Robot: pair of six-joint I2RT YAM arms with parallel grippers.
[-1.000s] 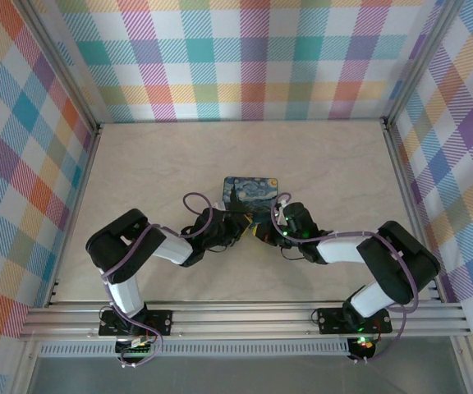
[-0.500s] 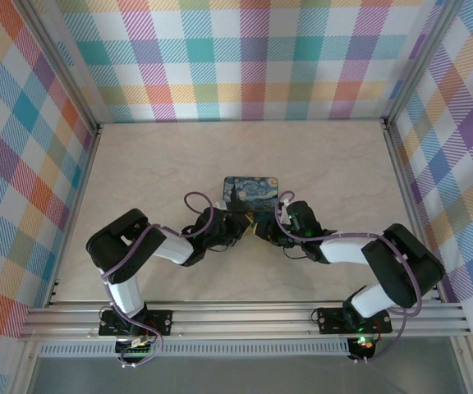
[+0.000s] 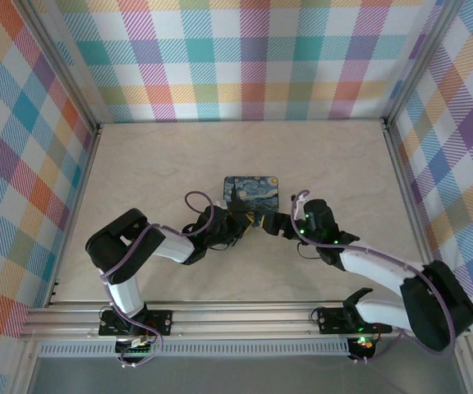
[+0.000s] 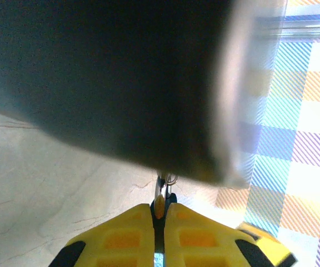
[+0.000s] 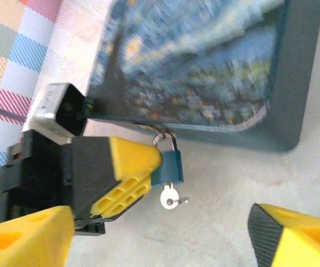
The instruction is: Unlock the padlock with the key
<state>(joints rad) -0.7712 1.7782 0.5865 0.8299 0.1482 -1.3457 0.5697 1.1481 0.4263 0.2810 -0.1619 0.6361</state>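
Marbled tabletop (image 3: 154, 164), tin (image 5: 204, 55) behind, left pincer (image 4: 159, 210) clamping padlock (image 5: 170, 164), key (image 5: 170, 198) beneath, right pincer (image 5: 160, 222) agape, empty

Tin (image 5: 204, 67) behind padlock (image 5: 171, 164) (touching shackle); left gripper (image 4: 159, 214) blocks one side; table (image 5: 232, 183) past key (image 5: 170, 198) open.

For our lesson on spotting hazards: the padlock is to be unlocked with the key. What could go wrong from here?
1. The key under the padlock is tiny; the open right gripper could mis-grab it or bump the left gripper pinching the padlock.
2. The padlock hangs on the tin, so twisting may drag it.
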